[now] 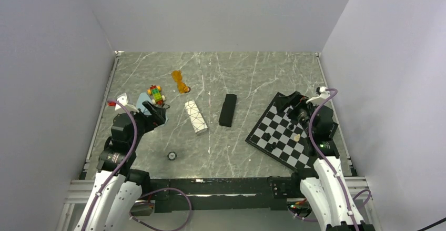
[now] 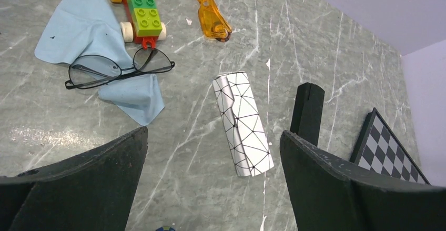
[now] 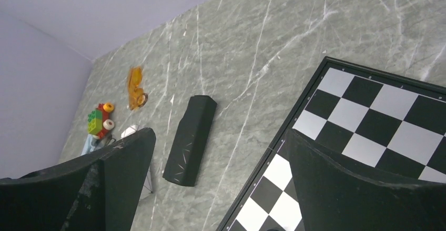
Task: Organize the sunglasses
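Left claw [image 2: 213,136]: released, fingers spread wide with nothing between them; it hangs over the left part of the surface, just near of the black wire-framed sunglasses.
Right claw [image 3: 221,136]: released, fingers wide apart and gripping nothing; it hangs over the far left edge of the chessboard [image 1: 281,131].
Black wire-framed sunglasses [image 2: 130,68]: lying flat at the left of the surface, partly on the blue cloth [image 2: 79,31] and partly on bare stone, just near of the toy brick car [image 2: 138,10].
Orange sunglasses [image 1: 180,81]: translucent, on bare surface, farther back than the other things, right of the toy brick car and far of the white case.
White case [image 2: 243,123]: oblong with a black line pattern, lying near the middle of the surface, between the black wire-framed sunglasses and the black case.
Black case [image 3: 190,139]: oblong, lying just right of the white case and apart from it, left of the chessboard.
Surface [image 1: 236,152]: grey marble with white veins.
Small round thing [image 1: 171,156]: alone towards the near edge; too small to tell what it is.
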`<action>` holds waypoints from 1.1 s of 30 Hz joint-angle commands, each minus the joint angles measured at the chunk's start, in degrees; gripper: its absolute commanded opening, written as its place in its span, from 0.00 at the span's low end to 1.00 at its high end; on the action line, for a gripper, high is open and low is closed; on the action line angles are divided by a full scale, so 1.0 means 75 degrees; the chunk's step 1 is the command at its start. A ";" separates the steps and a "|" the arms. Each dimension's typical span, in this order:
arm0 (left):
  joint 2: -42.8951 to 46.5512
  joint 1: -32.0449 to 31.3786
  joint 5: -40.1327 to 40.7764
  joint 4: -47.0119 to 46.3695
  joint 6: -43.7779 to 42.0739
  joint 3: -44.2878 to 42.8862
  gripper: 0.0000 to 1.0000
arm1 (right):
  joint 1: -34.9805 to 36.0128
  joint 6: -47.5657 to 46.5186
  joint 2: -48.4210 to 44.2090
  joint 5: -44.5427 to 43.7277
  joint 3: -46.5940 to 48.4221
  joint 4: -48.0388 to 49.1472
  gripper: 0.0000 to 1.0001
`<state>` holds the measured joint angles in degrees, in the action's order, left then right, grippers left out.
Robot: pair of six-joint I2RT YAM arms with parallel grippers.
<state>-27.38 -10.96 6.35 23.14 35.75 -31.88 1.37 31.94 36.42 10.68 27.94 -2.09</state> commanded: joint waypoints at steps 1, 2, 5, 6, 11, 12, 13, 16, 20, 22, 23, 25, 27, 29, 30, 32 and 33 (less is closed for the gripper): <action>0.0024 -0.0012 0.0163 -0.0230 0.0142 -0.0037 0.99 | -0.0005 -0.0125 -0.0202 -0.0227 0.0166 -0.0064 1.00; 0.0058 -0.0009 0.0112 -0.0347 0.0161 0.0060 0.99 | -0.0006 -0.0224 -0.0188 -0.0171 0.0202 -0.0142 1.00; 0.0152 -0.0010 0.0121 -0.0653 0.0151 0.0212 0.99 | -0.0006 -0.0091 -0.0058 -0.0268 0.0249 -0.0074 1.00; 0.0167 -0.0014 0.0090 -0.0679 0.0107 0.0158 0.99 | -0.0006 -0.0032 0.0003 -0.0273 0.0297 -0.0063 1.00; 0.0105 -0.0012 0.0197 -0.0162 0.0060 -0.0130 0.99 | 0.0132 0.0089 0.0620 0.0187 0.0518 0.0163 1.00; 0.0119 -0.0009 0.0198 -0.0160 0.0054 -0.0054 0.99 | 0.0304 0.0005 0.0810 0.0120 0.0659 0.0068 1.00; 0.0146 -0.0008 0.0197 -0.0252 0.0042 0.0028 0.99 | 0.0601 -0.0064 0.1047 -0.0115 0.0809 -0.0048 1.00; 0.0190 -0.0012 0.0255 -0.0378 -0.0004 0.0063 0.99 | 0.2030 -0.0206 0.1933 -0.1679 0.1427 -0.0385 1.00; 0.0120 -0.0015 0.0555 -0.0107 0.0037 0.0094 0.99 | 0.3698 0.0002 0.3771 -0.3723 0.2633 -0.1068 1.00; 0.0068 -0.0009 0.0743 0.0119 0.0177 0.0082 0.99 | 0.4092 0.0454 0.4815 -0.4149 0.3418 -0.1642 1.00; 0.0047 -0.0014 0.0757 0.0168 0.0193 0.0079 0.99 | 0.4300 0.0572 0.5330 -0.4420 0.3794 -0.1870 1.00; 0.0029 -0.0015 0.0733 0.0226 0.0213 0.0057 0.99 | 0.4756 0.0691 0.6275 -0.5123 0.4527 -0.2263 1.00; 0.0028 -0.0015 0.0671 0.0211 0.0211 0.0089 0.99 | 0.5117 0.0721 0.7208 -0.5628 0.5318 -0.2611 1.00; 0.0020 -0.0015 0.0659 0.0088 0.0228 0.0193 0.99 | 0.5312 0.0745 0.8173 -0.5886 0.6179 -0.2912 1.00; 0.0002 -0.0015 0.0653 0.0035 0.0226 0.0225 0.99 | 0.5349 0.0875 0.8630 -0.5988 0.6569 -0.3198 1.00; -0.0070 -0.0010 0.0620 0.0034 0.0170 0.0206 0.99 | 0.5418 0.1081 0.9550 -0.6193 0.7220 -0.3678 1.00; -0.0129 -0.0012 0.0652 0.0103 0.0160 0.0163 0.99 | 0.5446 0.1097 0.9877 -0.6224 0.7467 -0.3842 1.00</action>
<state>-27.31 -10.96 10.44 24.75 36.86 -30.44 41.58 37.06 102.28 -28.53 75.99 -21.71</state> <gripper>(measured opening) 0.993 0.994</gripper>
